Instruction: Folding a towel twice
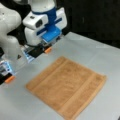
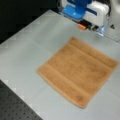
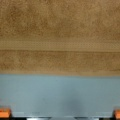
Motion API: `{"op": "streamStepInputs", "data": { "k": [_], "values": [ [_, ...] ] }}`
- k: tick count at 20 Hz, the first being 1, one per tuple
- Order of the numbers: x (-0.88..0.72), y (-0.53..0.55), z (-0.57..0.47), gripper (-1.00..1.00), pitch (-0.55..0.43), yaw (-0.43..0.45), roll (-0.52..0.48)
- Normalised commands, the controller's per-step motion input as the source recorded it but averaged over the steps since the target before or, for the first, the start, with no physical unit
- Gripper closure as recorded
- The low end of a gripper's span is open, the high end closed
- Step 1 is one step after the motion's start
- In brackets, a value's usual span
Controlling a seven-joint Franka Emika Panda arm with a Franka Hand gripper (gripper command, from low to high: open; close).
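Looking at a front view: you see the towel (image 1: 67, 86), orange-brown terry, square, flat and unfolded mid-table (image 1: 105, 57), a woven band near two edges.
Gripper (image 1: 28, 66): raised near the table's far edge, just beyond the towel, orange fingertips (image 1: 10, 79) wide apart, holding nothing.
Wrist view: towel edge and band (image 3: 60, 45) cross your frame; grey table below; both orange tips at the bottom corners.
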Motion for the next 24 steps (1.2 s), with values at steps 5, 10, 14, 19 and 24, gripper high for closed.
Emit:
{"op": "streamStepInputs", "data": {
  "k": [5, 10, 14, 19, 24],
  "values": [
    [0.05, 0.05, 0.00, -1.00, 0.162, -0.030, 0.099],
    [0.18, 0.18, 0.04, -1.00, 0.234, -0.148, 0.100],
    [0.37, 0.32, 0.05, -1.00, 0.190, -0.280, 0.097],
    [0.48, 0.30, 0.05, -1.00, 0.150, -0.295, 0.037],
    [0.57, 0.23, 0.02, -1.00, 0.141, -0.326, -0.022]
  ]
}}
